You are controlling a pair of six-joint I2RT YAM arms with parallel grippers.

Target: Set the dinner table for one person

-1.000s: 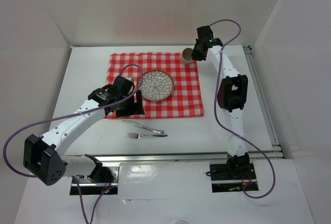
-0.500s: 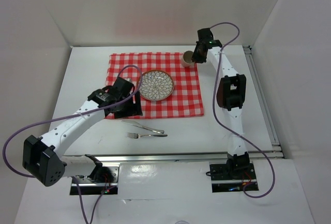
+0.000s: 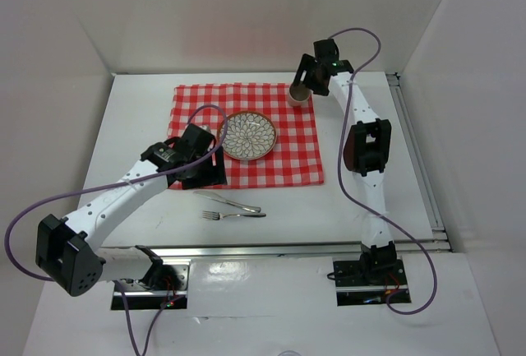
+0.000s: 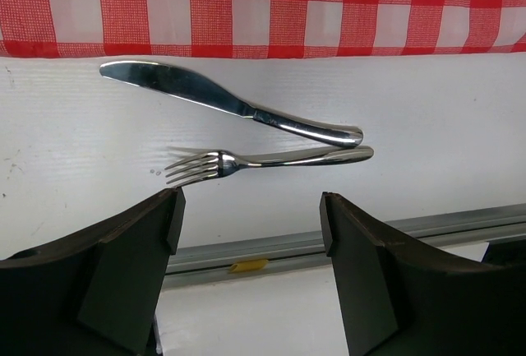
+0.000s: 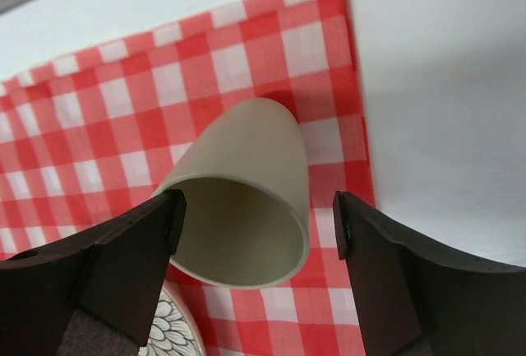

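Note:
The dinner table (image 3: 345,208) is white, with a red-and-white checked cloth (image 3: 292,163) on it. A patterned plate (image 3: 247,136) lies mid-cloth. A beige cup (image 3: 297,94) stands upright at the cloth's far right corner. My right gripper (image 3: 305,85) hangs open just over it. In the right wrist view the cup (image 5: 246,159) sits between the spread fingers of the gripper (image 5: 259,220), the right one clear of it. A knife (image 4: 222,101) and a fork (image 4: 263,159) lie on bare table before the cloth (image 4: 246,11). My left gripper (image 4: 251,216) is open and empty, above and farther back than the cutlery.
A grey metal rail (image 4: 345,242) runs along the table's near edge, with a small yellow piece (image 4: 249,266) in its groove. White walls enclose the table at the back and both sides. The plate's edge (image 5: 177,331) shows beside the cup.
My right gripper has opened and let go of the cup, which now stands on the cloth's far right corner. The left arm has barely moved.

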